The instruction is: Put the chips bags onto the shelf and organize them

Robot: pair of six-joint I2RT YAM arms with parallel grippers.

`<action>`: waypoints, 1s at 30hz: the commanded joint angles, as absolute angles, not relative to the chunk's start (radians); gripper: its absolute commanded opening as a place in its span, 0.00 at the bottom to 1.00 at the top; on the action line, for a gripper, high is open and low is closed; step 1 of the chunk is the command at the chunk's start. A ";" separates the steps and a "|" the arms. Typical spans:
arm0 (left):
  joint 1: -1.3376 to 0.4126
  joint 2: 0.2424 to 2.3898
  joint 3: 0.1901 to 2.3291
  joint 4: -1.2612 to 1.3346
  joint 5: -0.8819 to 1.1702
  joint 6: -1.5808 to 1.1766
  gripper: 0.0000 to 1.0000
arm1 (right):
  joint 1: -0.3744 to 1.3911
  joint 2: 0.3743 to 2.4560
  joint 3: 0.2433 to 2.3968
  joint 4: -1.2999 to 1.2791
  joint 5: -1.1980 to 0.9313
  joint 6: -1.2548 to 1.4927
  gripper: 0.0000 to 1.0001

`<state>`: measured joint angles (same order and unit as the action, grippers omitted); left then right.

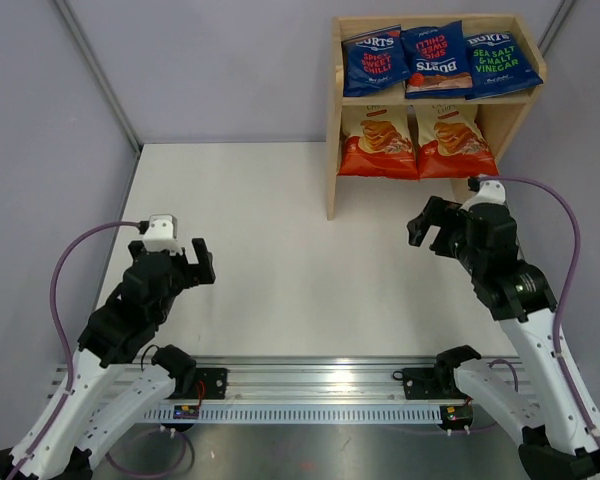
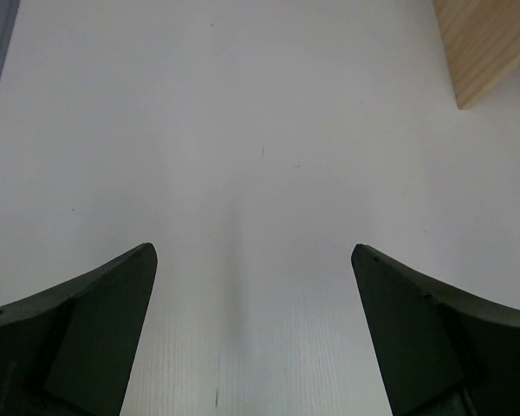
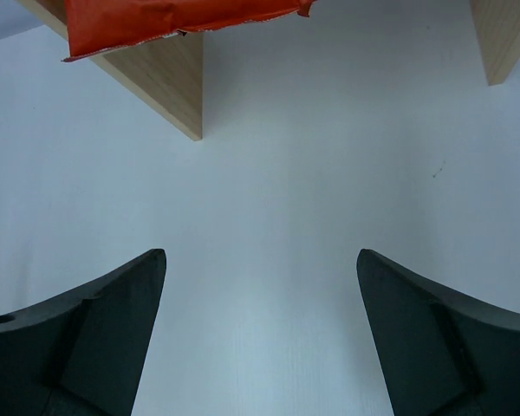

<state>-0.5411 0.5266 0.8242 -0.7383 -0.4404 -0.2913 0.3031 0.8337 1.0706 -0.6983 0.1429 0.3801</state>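
The wooden shelf [image 1: 332, 150] stands at the table's far right. Three dark blue Burts bags lean on its upper tier: left [image 1: 374, 60], middle [image 1: 436, 58], right [image 1: 502, 56]. Two cream and red-orange bags stand on the lower tier: left [image 1: 378, 142], right [image 1: 454, 142]. My right gripper [image 1: 427, 226] is open and empty, a short way in front of the shelf; its wrist view shows a red bag's bottom edge [image 3: 169, 17] and shelf panels [image 3: 169, 82]. My left gripper [image 1: 195, 262] is open and empty over the table's left side; its own view [image 2: 253, 256] shows only table and a shelf corner [image 2: 485, 43].
The white table [image 1: 270, 230] is bounded by grey walls at the back and left. A metal rail [image 1: 320, 385] with both arm bases runs along the near edge.
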 commanded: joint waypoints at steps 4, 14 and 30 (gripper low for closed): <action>-0.526 0.456 0.758 -0.690 -0.546 -0.262 0.99 | 0.308 0.700 1.143 -0.874 0.202 0.287 0.99; -0.519 0.362 0.736 -0.652 -0.423 -0.233 0.99 | 0.308 0.499 1.094 -0.925 0.281 0.198 1.00; -0.517 0.310 0.724 -0.626 -0.350 -0.219 0.99 | 0.308 0.471 1.048 -0.876 0.241 0.207 0.99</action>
<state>-0.5224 0.3256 0.7280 -0.6846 -0.3779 -0.2367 0.3031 0.4702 1.0573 -0.9234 0.2440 0.2195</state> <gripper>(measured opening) 0.988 0.993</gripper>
